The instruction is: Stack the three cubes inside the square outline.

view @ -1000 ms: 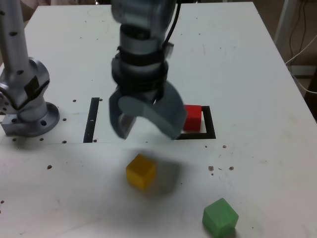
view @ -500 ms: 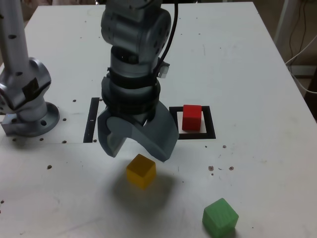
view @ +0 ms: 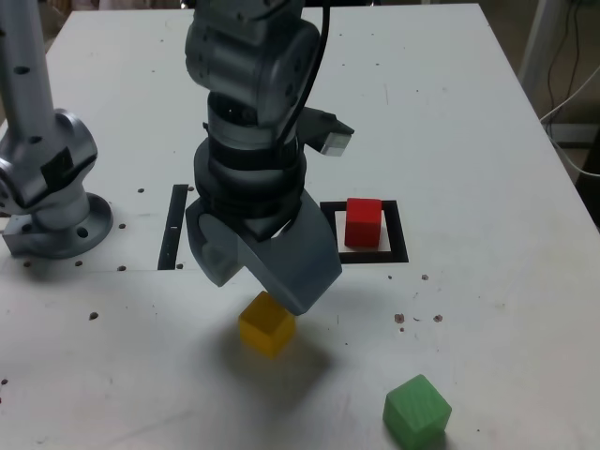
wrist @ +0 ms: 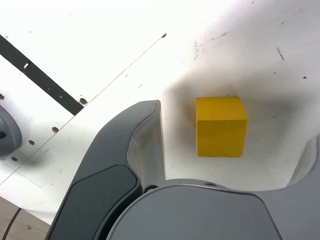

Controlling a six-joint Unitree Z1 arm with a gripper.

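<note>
Near the table's front edge: the yellow cube point(view: 266, 324) lies directly below the gripper point(view: 262, 267), not yet touched.
Gripper: jaws are spread wide and nothing is held; in the wrist view the yellow cube point(wrist: 221, 126) is seen between the fingers point(wrist: 145, 140), clear of both.
Outline point(view: 397, 246): set at mid-table, with the red cube point(view: 364, 221) already inside it.
Green cube point(view: 416, 410): left near the front edge, well apart from the others.
Step judged: descent for a grasp of the yellow cube.
Risk 1: the cube sits square to the jaw faces, but it could still be twisted or pushed aside on closing.
Risk 2: a finger could be driven onto the table point(view: 487, 112) if lowered too far.
</note>
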